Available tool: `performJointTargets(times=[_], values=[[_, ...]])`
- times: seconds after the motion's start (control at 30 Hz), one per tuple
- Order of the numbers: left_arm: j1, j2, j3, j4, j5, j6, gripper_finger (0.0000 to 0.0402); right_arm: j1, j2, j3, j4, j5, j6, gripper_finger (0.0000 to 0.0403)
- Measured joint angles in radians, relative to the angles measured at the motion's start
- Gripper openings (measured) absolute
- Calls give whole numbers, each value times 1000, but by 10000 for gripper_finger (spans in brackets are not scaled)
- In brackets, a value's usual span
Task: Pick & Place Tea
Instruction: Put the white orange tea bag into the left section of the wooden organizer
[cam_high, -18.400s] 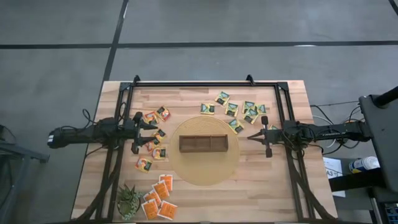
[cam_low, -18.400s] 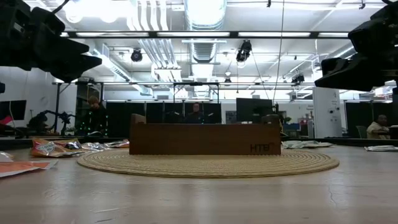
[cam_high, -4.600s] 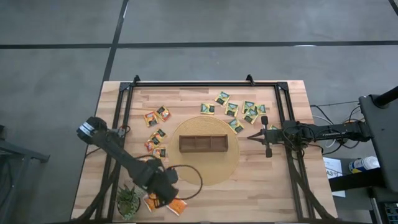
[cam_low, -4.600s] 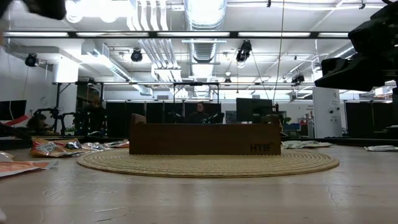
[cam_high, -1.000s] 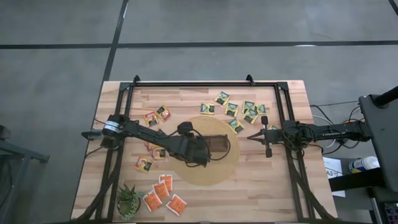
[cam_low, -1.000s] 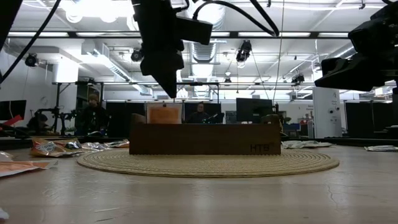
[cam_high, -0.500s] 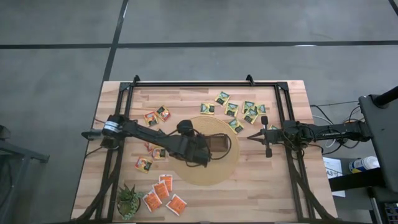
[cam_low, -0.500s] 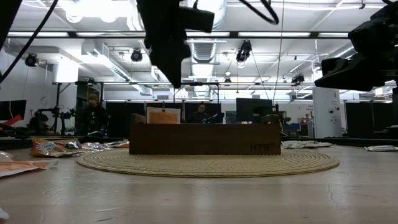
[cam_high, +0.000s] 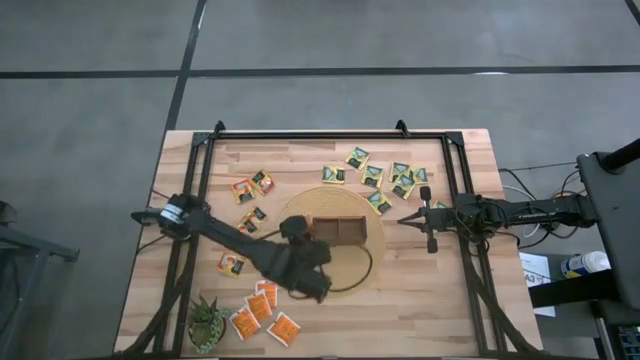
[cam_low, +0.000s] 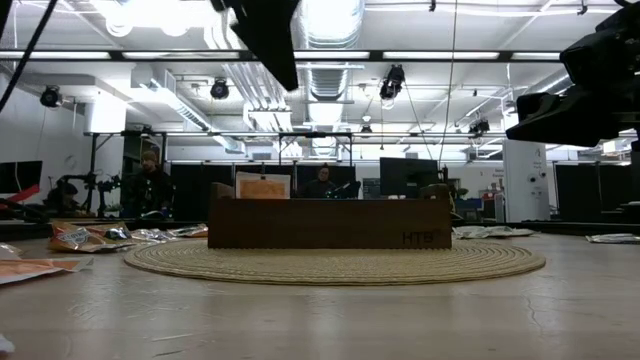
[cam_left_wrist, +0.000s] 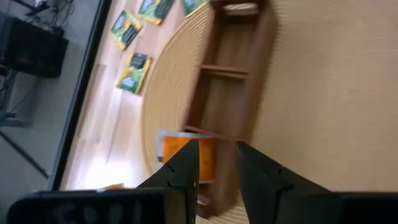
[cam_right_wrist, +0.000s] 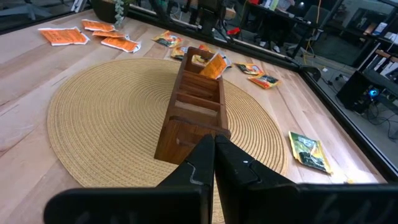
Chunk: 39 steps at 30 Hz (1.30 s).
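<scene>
An orange tea sachet (cam_low: 262, 186) stands on edge in the left end compartment of the long brown box (cam_high: 340, 231). It also shows in the left wrist view (cam_left_wrist: 183, 155) and, leaning, in the right wrist view (cam_right_wrist: 213, 65). My left gripper (cam_left_wrist: 216, 155) is open and empty, high above the box's left end (cam_low: 285, 70), its fingers pointing down. My right gripper (cam_right_wrist: 214, 152) is shut and empty and hovers at the mat's right edge (cam_high: 402, 220).
The box sits on a round woven mat (cam_high: 372, 258). Orange sachets (cam_high: 262, 315) lie at the near left beside a small green plant (cam_high: 207, 322). Red-and-dark sachets (cam_high: 250, 187) lie on the left. Green-and-yellow sachets (cam_high: 385, 178) lie at the far right. A black frame (cam_high: 310, 132) borders the table.
My left gripper has gone up from just above the box's left compartment and back a little toward the table's near edge. The orange sachet has stayed in that compartment and sits slightly lower than before.
</scene>
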Motion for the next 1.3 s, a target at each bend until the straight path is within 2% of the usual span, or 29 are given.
performJointTargets(times=[0.2,0.5,0.7,0.9,1.07,1.17,1.3], values=[[-97,0,2,13,34,-80,96,0,0,0,0,0,0,9],[-182,0,0,46,297,-229,97,0,0,0,0,0,0,9],[-189,0,-2,74,432,-450,97,0,0,0,0,0,0,9],[-200,0,-42,156,452,-617,97,0,0,0,0,0,0,9],[-209,1,-110,285,543,-714,97,0,0,0,0,0,0,9],[-219,1,-149,357,560,-779,97,0,0,0,0,0,0,9],[-240,1,-195,366,586,-853,97,0,0,0,0,0,0,9]])
